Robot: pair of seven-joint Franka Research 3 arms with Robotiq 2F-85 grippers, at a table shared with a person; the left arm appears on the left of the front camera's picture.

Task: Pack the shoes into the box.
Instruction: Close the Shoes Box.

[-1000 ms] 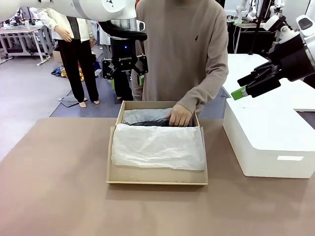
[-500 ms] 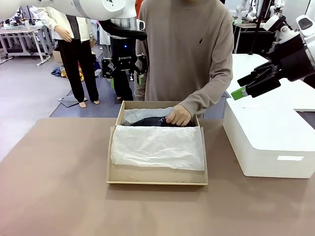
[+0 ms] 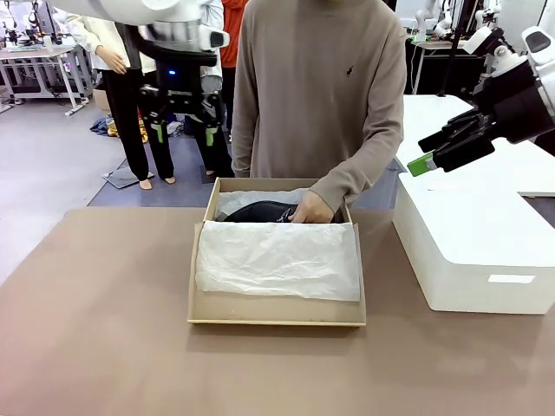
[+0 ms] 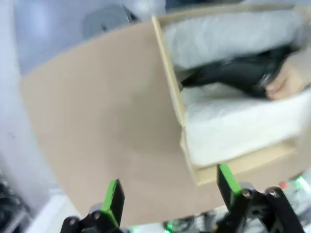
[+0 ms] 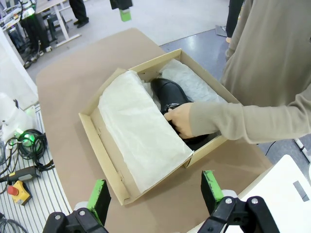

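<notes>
Your left fingers [image 3: 161,130], right fingers [image 3: 421,163] were spread, empty, well off box [image 3: 276,314]; shoe [image 3: 256,211] lay along far wall under person's hand [image 3: 310,208].

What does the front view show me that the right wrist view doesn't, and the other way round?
Front view: the large white box at full length, and the right tool from the side, open.
Right wrist view: floor cables and a red push-button on a yellow housing.
Both: the person's hand on a black shoe inside the shoebox, beside white tissue.
</notes>
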